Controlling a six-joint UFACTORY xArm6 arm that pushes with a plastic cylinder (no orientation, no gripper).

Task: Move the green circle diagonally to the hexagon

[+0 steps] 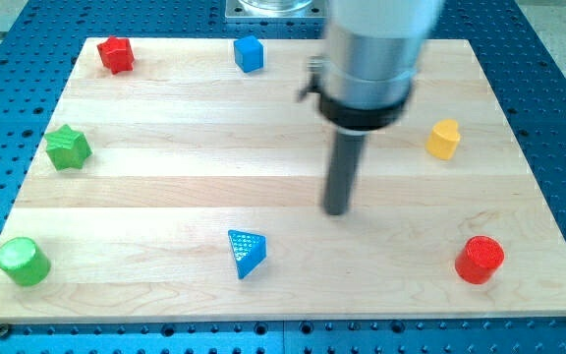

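The green circle [22, 262] is located at the bench's [165, 197] bottom-left corner. No jaws are fitted; my tip [336, 210] is positioned mid-bench, well apart from every block. The red block [480, 260], possibly the hexagon, is located bottom right.

A big wooden board [165, 197] is lying on a blue table full of little holes [548, 59], and the table is peeking out all around the board. A red star [116, 54] is sitting in the board's top left corner. A green star [68, 147] is resting by the board's left edge, about halfway down. A yellow heart [443, 140] is standing near the board's right edge. A blue triangle [246, 253] is lying close to the board's bottom edge, near the middle. A red round block [480, 260] is sitting in the board's bottom right corner.
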